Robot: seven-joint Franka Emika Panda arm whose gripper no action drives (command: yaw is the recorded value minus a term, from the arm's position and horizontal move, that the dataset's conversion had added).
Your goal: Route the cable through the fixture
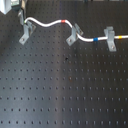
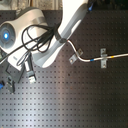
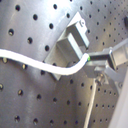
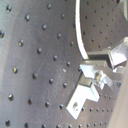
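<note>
The cable [image 1: 50, 24] is a white cord with red, blue and yellow bands. It runs from the left fixture [image 1: 25, 33] in a wave through the middle fixture [image 1: 74, 36] and the right fixture [image 1: 110, 40] to the first exterior view's right edge. My gripper [image 1: 22, 16] sits at the cable's left end, just above the left fixture. In the first wrist view the gripper [image 3: 91, 61] is shut on the cable [image 3: 40, 64] beside the grey fixture [image 3: 72, 40]. In the second exterior view the arm hides the cable's left part; the rest of the cable [image 2: 90, 59] shows.
The black perforated breadboard [image 1: 65, 90] fills the first exterior view. In the second exterior view the white arm [image 2: 55, 35] with black hoses covers the upper left, and a blue part [image 2: 3, 83] lies at the second exterior view's left edge.
</note>
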